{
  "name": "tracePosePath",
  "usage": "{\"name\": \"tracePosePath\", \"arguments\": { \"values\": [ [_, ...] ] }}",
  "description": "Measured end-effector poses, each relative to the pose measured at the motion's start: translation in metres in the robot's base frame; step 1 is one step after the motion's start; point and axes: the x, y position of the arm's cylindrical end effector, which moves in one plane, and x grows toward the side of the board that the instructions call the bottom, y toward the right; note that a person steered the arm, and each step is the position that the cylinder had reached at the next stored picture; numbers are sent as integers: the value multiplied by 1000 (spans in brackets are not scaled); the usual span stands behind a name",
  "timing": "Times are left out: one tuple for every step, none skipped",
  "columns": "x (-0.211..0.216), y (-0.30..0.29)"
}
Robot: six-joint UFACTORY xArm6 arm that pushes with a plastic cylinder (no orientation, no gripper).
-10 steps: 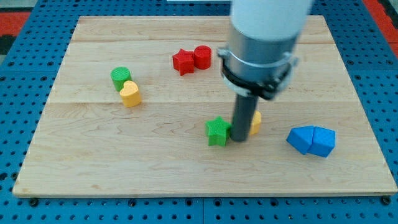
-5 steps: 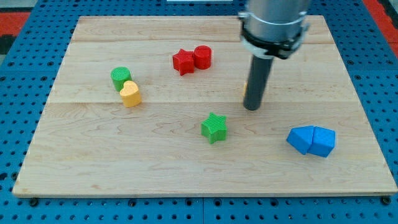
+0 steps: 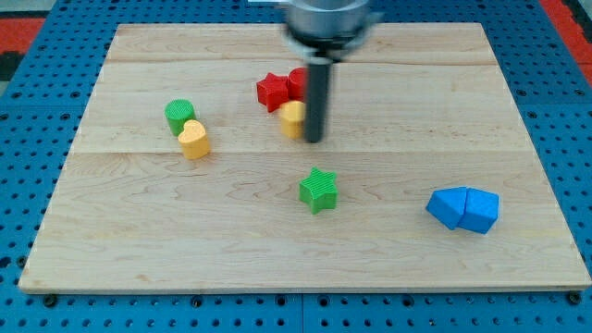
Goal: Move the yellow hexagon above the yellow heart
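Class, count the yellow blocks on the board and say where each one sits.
2. The yellow heart sits at the view's left beside the green cylinder; the yellow hexagon sits just left of my tip, below the red blocks.

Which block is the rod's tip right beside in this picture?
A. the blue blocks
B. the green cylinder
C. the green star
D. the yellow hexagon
D: my tip stands on the view's right side of the yellow hexagon, just below the red blocks; the other blocks sit well apart.
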Motion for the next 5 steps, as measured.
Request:
{"name": "tracePosePath", "arguments": {
  "values": [
    [-25,48],
    [-42,4],
    [-9,-93],
    [15,-135],
    [-3,-123]
  ]
}}
